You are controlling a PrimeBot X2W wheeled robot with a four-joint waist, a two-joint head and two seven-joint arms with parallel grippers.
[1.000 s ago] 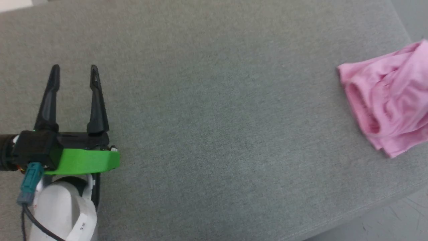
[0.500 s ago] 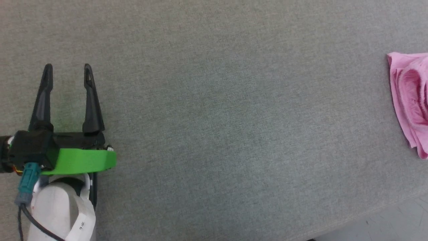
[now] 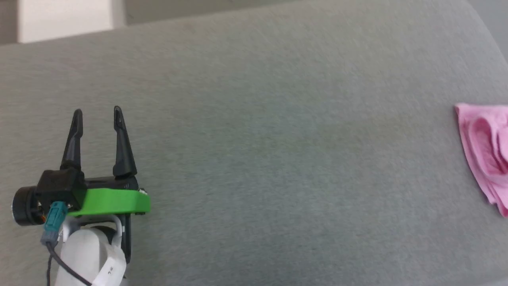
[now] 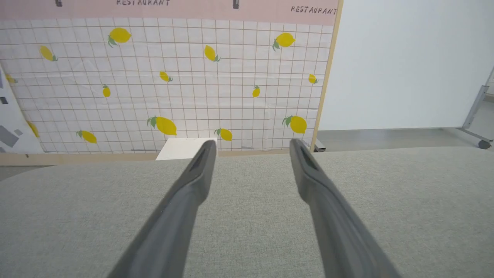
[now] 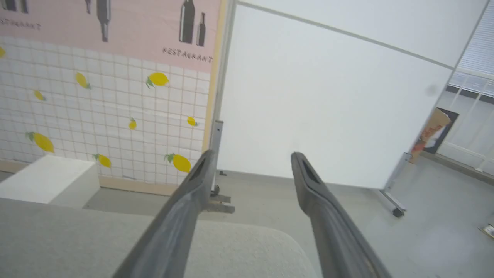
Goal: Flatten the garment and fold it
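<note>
The pink garment (image 3: pixel 485 155) lies bunched at the right edge of the head view on the grey cushioned surface (image 3: pixel 278 159), partly cut off by the frame. My left gripper (image 3: pixel 96 114) stands open at the lower left, far from the garment, with nothing between its fingers. In the left wrist view, the left gripper (image 4: pixel 251 148) points along the grey surface toward the far edge. My right gripper (image 5: pixel 251 160) in the right wrist view is open and empty, raised above the surface's rounded far corner (image 5: pixel 270 247) and aimed at the floor and wall beyond.
A lemon-patterned tiled panel (image 4: pixel 166 85) and a white partition (image 5: pixel 328 108) on wheeled feet stand beyond the surface. A white box (image 5: pixel 46 179) sits on the floor behind it. The surface's far edge (image 3: pixel 278 10) shows at the top of the head view.
The head camera has shifted, so the garment sits further right and lower in the picture and the far edge shows. The left gripper stays open.
</note>
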